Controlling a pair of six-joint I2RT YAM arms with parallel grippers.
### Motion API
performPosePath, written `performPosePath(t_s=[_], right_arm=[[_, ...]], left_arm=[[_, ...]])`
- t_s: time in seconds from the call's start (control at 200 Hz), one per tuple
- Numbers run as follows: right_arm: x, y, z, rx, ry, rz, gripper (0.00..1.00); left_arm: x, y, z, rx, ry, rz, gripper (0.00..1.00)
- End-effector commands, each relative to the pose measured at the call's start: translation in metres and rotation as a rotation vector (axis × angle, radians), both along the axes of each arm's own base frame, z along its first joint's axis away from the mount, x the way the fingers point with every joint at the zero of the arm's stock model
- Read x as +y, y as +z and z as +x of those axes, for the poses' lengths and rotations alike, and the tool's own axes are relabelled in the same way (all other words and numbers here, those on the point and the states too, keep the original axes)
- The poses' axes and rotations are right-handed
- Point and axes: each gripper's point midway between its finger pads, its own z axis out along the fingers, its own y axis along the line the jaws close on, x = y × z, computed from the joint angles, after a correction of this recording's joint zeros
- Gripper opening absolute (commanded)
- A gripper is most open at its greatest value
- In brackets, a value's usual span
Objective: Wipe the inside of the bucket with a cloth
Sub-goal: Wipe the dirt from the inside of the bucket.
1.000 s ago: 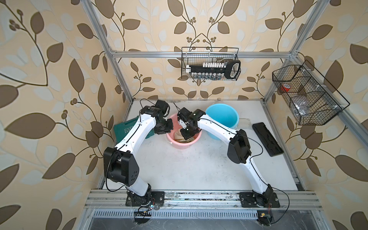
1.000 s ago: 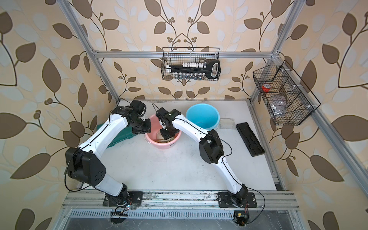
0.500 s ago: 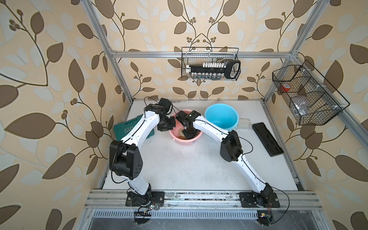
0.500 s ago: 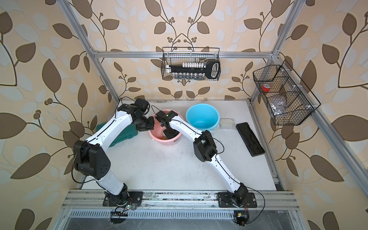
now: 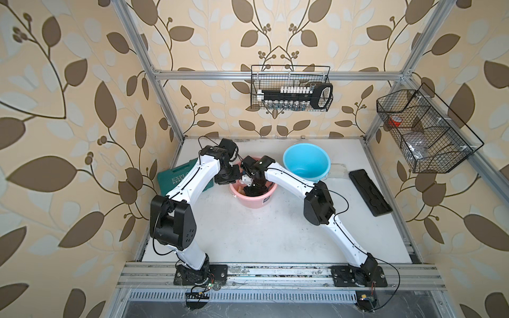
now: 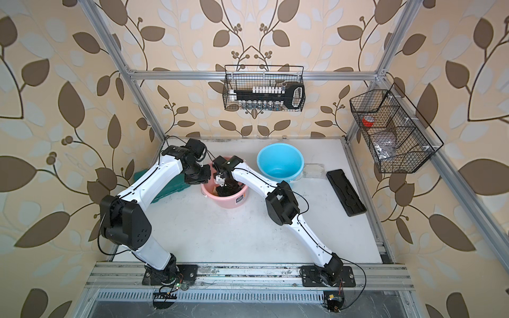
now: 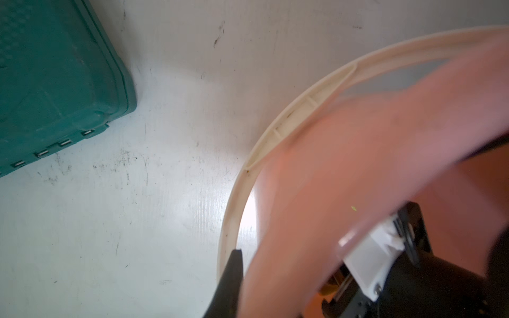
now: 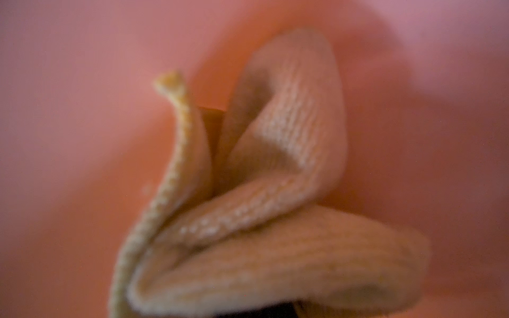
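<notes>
Terry cloth point(image 8: 275, 206) folds seemingly point down into pink bucket point(image 5: 254, 203).

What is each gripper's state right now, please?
The left gripper is shut on the pink bucket at its rim.
The right gripper is shut on the cloth inside that bucket.

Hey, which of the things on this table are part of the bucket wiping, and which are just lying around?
In use: pink bucket; cloth; left gripper, pinching the bucket's rim; right gripper, holding the cloth inside the bucket.

Lying about: blue bucket; green case; black tray; clear box.
</notes>
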Motion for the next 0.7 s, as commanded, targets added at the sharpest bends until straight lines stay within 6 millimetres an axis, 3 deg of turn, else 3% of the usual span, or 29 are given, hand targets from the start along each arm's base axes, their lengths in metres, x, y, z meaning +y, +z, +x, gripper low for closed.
performPosePath(t_s=[0.0,0.11,0.185,0.25,0.35,0.465,0.575,0.695], right_arm=[[0.061,0.075,-0.02,0.031,0.017,0.326,0.0],[0.072,0.095,0.008,-0.08,-0.103,0.379,0.0],[0.071,0.093,0.026,-0.135,-0.187,0.371,0.0],[0.077,0.091,0.03,-0.098,-0.22,0.405,0.0],[0.084,0.083,0.017,-0.023,-0.203,0.411,0.0],[0.074,0.072,-0.002,-0.003,-0.15,0.33,0.0],[0.051,0.061,-0.019,0.028,-0.121,0.234,0.0],[0.01,0.05,-0.033,0.01,-0.066,0.05,0.0]], left_arm=[[0.005,0.021,0.02,-0.151,0.039,0.009,0.0],[0.004,0.023,0.015,-0.163,0.039,-0.009,0.0],[0.003,0.024,0.011,-0.169,0.035,-0.022,0.0],[0.001,0.026,0.009,-0.183,0.027,-0.039,0.0],[0.005,0.024,0.008,-0.192,0.029,-0.017,0.0],[0.009,0.023,0.011,-0.197,0.029,0.01,0.0],[0.013,0.03,0.018,-0.242,0.041,0.032,0.0],[0.019,0.044,0.025,-0.332,0.035,0.077,0.0]])
